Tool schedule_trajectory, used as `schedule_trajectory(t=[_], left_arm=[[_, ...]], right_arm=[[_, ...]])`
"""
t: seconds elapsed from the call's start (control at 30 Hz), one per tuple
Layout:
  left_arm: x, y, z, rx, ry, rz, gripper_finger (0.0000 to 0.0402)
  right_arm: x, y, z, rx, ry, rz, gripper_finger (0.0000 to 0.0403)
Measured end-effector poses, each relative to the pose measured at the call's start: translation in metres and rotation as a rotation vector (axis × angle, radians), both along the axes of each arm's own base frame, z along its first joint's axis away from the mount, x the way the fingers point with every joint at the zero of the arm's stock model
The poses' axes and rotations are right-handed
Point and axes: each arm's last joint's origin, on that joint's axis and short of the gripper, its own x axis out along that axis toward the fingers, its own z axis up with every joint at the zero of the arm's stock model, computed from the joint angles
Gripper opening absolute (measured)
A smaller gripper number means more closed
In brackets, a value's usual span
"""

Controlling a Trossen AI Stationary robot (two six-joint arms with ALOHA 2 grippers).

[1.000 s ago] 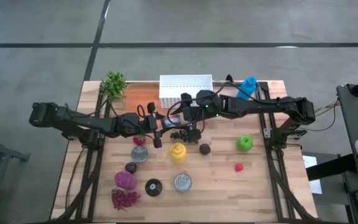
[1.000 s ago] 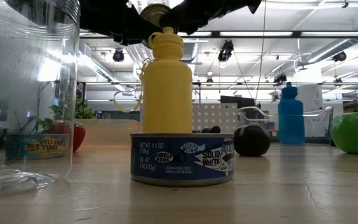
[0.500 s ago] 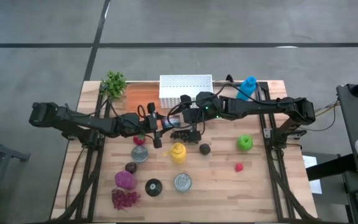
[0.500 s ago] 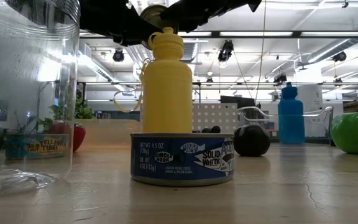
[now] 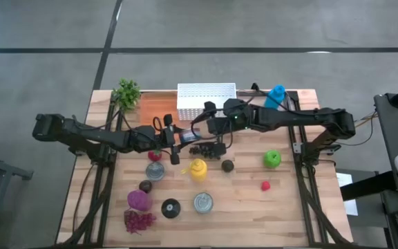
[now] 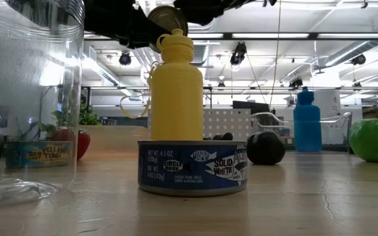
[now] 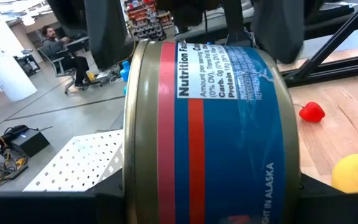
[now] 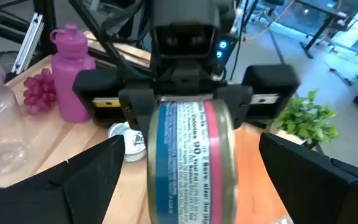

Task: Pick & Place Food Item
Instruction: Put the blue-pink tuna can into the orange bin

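A blue can with red stripes [image 7: 210, 124] hangs above the table's middle, between the two arms. My left gripper [image 5: 176, 137] reaches in from the table's left and is shut on it. My right gripper [image 8: 191, 146] comes from the table's right. Its fingers [image 8: 61, 186] stand wide open on either side of the can [image 8: 191, 162], apart from it. In the low view the can's round end [image 6: 169, 16] shows over the yellow bottle [image 6: 176, 92]. My left gripper pinches the can between its two fingers [image 8: 135, 102], one on each flat end [image 7: 132, 124]. The fingers come about level from the table's left. The can hangs on its side, lifted clear of the table.
Below the can lie dark grapes [image 5: 202, 149], the yellow bottle [image 5: 197, 169] and an avocado [image 5: 227, 165]. Other cans [image 5: 203, 203], a purple bottle [image 5: 139, 200], a green apple [image 5: 272, 159] and a strawberry [image 5: 265, 185] are spread nearer. A white box [image 5: 206, 100] stands at the far edge.
My right gripper has opened and let go of the can, which stays still in my left gripper.
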Motion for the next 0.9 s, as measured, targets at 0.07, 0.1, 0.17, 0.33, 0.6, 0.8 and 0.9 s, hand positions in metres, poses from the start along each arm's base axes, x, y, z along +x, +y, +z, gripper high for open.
schedule_trajectory(t=[0.07, 0.1, 0.17, 0.33, 0.6, 0.8, 0.9], left_arm=[[-0.001, 0.000, 0.001, 0.000, -0.002, 0.000, 0.0181], [-0.001, 0.000, 0.001, 0.000, -0.003, 0.000, 0.0181], [-0.001, 0.000, 0.001, -0.001, -0.005, 0.000, 0.0181], [-0.003, 0.000, 0.003, -0.011, -0.002, 0.003, 0.0181], [-0.029, 0.005, 0.016, -0.079, 0.044, 0.129, 0.0181], [-0.060, 0.011, 0.026, -0.185, 0.064, 0.277, 0.0181], [-0.074, 0.015, 0.030, -0.256, 0.080, 0.359, 0.0181]], right_arm=[[-0.003, 0.000, 0.003, -0.009, -0.006, -0.022, 0.0370], [-0.004, -0.001, 0.006, -0.014, -0.012, -0.034, 0.0370], [-0.007, -0.001, 0.010, -0.017, -0.022, -0.040, 0.0370], [-0.018, 0.001, 0.023, -0.032, -0.053, -0.035, 0.0370], [-0.047, 0.006, 0.041, -0.044, -0.028, -0.020, 0.0370], [-0.063, 0.009, 0.052, -0.010, -0.031, -0.024, 0.0370], [-0.066, 0.009, 0.055, -0.012, -0.038, -0.024, 0.0370]])
